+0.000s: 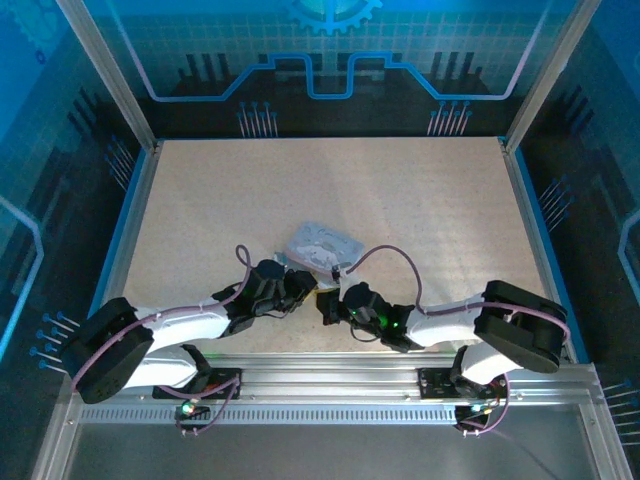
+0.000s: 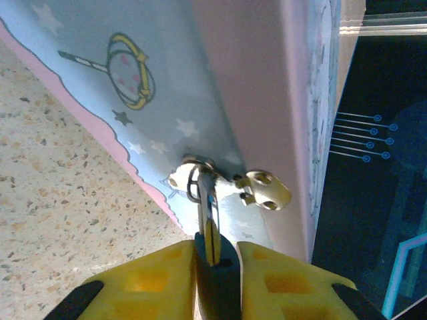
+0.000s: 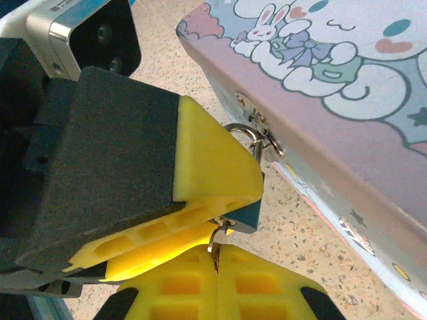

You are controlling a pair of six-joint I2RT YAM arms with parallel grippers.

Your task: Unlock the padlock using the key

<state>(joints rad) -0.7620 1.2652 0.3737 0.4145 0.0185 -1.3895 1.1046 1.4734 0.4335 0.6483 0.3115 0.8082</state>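
task state: unlocking is not yet done, judging from the views. small dark teal-blue padlock hangs by its thin silvery shackle from the metal hasp loop on the front wall of the pale lilac rectangular tin with the white cartoon animal. the shackle looks closed through that loop. left hand has its yellow pads one on each side of the padlock body, and reads as clamped on it, holding it out from the tin wall. right hand has its pads together, pinching the thin dark metal key upright, tip pointing up at the underside of the padlock. the key tip is touching or just beside the lock's base. cannot tell whether it sits in the keyway, as the left hand's pad hides the joint. judgement: done so far is lock steadied, key picked up and brought to the lock. left to do is seat the key fully, turn it, and free the shackle. container: the tin lies on the speckled bench, lid down and latch plate against the wall. its contents are hidden.
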